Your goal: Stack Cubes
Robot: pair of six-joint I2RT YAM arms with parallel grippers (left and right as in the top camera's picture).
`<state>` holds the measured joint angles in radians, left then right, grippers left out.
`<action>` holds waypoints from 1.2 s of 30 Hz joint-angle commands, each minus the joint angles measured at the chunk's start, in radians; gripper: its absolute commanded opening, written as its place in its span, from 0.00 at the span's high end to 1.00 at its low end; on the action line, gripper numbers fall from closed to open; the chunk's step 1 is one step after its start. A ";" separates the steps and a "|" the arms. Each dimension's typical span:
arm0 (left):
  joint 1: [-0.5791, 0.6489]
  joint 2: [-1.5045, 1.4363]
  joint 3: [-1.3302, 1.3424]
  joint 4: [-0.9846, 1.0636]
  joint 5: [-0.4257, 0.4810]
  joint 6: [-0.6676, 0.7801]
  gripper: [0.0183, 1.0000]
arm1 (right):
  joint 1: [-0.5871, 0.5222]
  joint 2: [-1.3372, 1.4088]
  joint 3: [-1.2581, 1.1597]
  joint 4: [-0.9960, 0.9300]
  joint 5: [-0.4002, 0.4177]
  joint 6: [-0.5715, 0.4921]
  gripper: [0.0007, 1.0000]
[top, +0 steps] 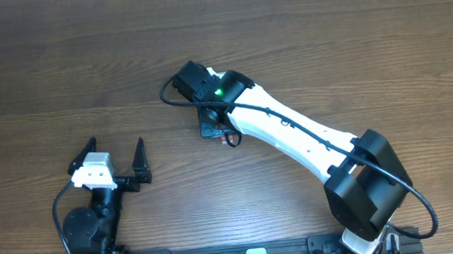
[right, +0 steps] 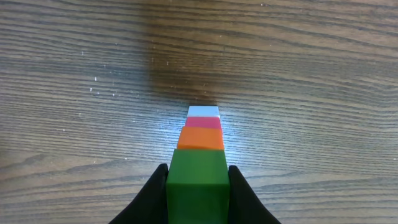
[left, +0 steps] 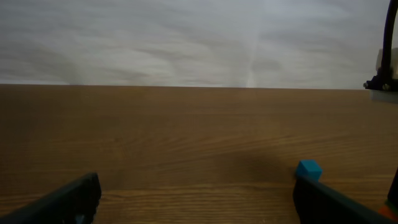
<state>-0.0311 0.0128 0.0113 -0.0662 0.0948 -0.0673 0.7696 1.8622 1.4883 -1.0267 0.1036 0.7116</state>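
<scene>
Four cubes stand in one column, seen from above in the right wrist view. A smooth-faced green cube [right: 196,186] is on top, then an orange cube [right: 200,139], a pink cube [right: 204,122], and a pale blue-white cube [right: 204,111] lowest, on the brown wood-grain table [top: 351,32]. The column reads straight, with edges roughly in line. In the top view the spot lies near the table's middle, under the right arm's wrist.

The right end effector [right: 198,169] has its fingers pressed against two opposite side faces of the green cube, pinching it. Cannot tell whether the green cube's weight already rests on the orange cube.

Handling (judged): the cubes look small, rigid and light. Their flat faces have no give and are likely a little slippery. The best hold is on two parallel side faces, centred, as here; a corner grip would twist the cube. A tall, narrow column will tip at any sideways nudge.

The left end effector [top: 115,146] has its fingers spread wide and holds nothing. It is raised by its own base, well apart from the column. The left wrist view shows a small blue cube [left: 309,169] on the table; whether it belongs to the column, cannot tell.
</scene>
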 commanded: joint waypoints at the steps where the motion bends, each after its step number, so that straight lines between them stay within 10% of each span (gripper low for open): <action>1: 0.005 -0.006 -0.005 -0.001 0.010 0.015 0.00 | 0.013 -0.026 -0.005 0.002 -0.005 0.017 0.99; 36: 0.005 -0.006 -0.005 -0.001 0.010 0.015 0.00 | 0.016 -0.026 -0.026 0.033 0.011 0.017 0.99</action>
<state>-0.0311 0.0128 0.0113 -0.0662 0.0948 -0.0673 0.7753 1.8618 1.4734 -0.9974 0.1009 0.7231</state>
